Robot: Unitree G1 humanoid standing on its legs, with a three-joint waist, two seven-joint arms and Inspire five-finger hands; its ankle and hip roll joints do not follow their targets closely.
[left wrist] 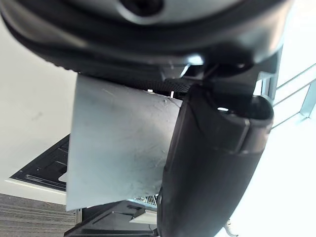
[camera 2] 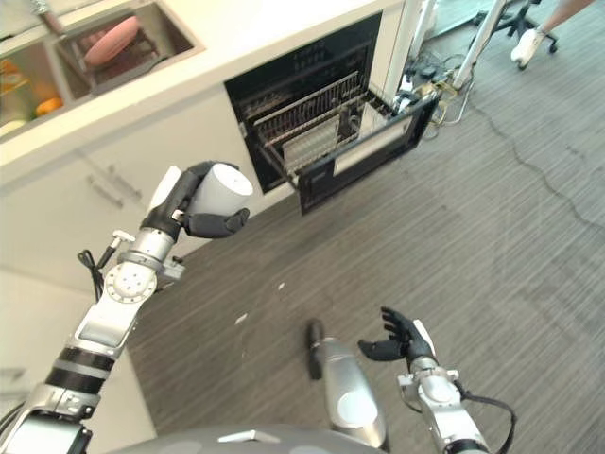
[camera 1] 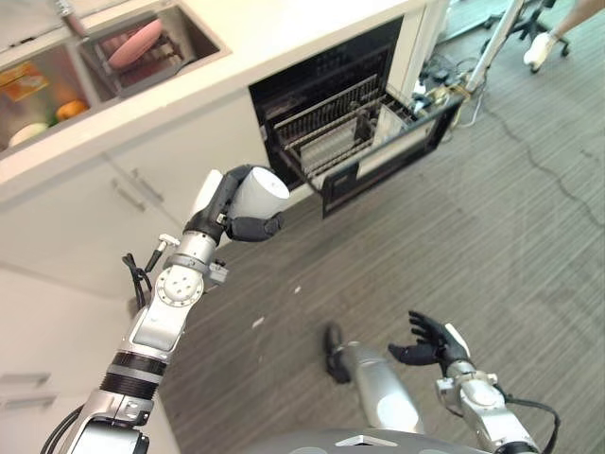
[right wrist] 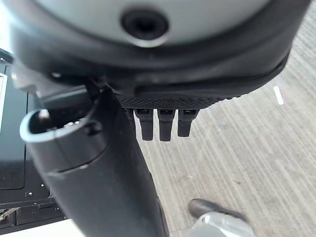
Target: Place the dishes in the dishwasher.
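A white cup [camera 1: 264, 193] is held sideways in my left hand [camera 1: 223, 210], whose fingers and thumb curl round it, raised in front of the white cabinets. In the left wrist view the cup's pale wall [left wrist: 116, 148] sits against the dark thumb [left wrist: 212, 163]. The dishwasher [camera 1: 326, 71] stands open under the counter to the upper right of the cup, its wire rack [camera 1: 331, 128] pulled out over the lowered door [camera 1: 383, 156]. My right hand [camera 1: 430, 342] hangs low over the floor, fingers [right wrist: 160, 124] relaxed and holding nothing.
A sink [camera 1: 194, 38] in the counter holds a pink plate [camera 1: 135, 43]; a second basin [camera 1: 38, 95] has orange items. Cables [camera 1: 440, 80] lie beside the dishwasher door. A person's shoe [camera 1: 541, 47] and a chair base [camera 1: 529, 19] stand far right on striped carpet [camera 1: 492, 218].
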